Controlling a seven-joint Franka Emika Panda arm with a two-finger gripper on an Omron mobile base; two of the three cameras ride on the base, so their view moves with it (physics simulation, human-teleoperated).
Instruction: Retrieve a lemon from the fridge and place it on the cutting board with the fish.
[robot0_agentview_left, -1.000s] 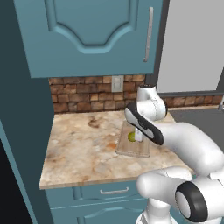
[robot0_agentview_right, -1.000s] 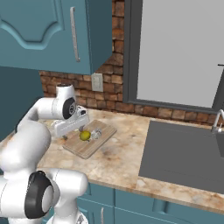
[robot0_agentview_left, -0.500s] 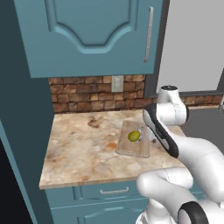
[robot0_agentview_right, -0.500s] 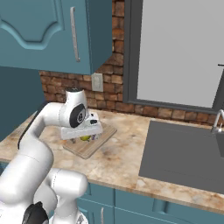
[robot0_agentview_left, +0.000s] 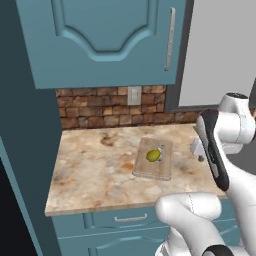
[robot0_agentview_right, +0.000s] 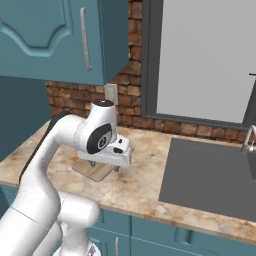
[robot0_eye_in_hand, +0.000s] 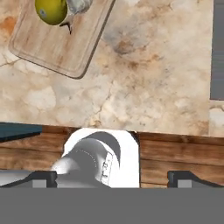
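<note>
The lemon (robot0_agentview_left: 153, 155) lies on the cutting board (robot0_agentview_left: 156, 169), touching the pale grey fish (robot0_agentview_left: 161, 150) at its far side. In the hand view the lemon (robot0_eye_in_hand: 50, 9) and fish (robot0_eye_in_hand: 78, 5) sit at the top left on the board (robot0_eye_in_hand: 57, 41). My gripper (robot0_agentview_left: 199, 154) hangs open and empty just right of the board, above the countertop. From the right base view the gripper (robot0_agentview_right: 104, 166) hides most of the board (robot0_agentview_right: 92, 171). The dark fingertips (robot0_eye_in_hand: 41, 178) stand wide apart in the hand view. The fridge is out of view.
A dark sink (robot0_agentview_right: 210, 175) with a faucet (robot0_agentview_right: 247, 145) lies right of the board. Teal wall cabinets (robot0_agentview_left: 110, 40) hang over the marbled countertop (robot0_agentview_left: 95, 170). A brick backsplash with an outlet (robot0_agentview_left: 134, 95) runs behind. The counter's front edge (robot0_eye_in_hand: 109, 127) is near.
My arm has swung right, off the cutting board, and the gripper now hangs beside it. The lemon stays on the board next to the fish.
</note>
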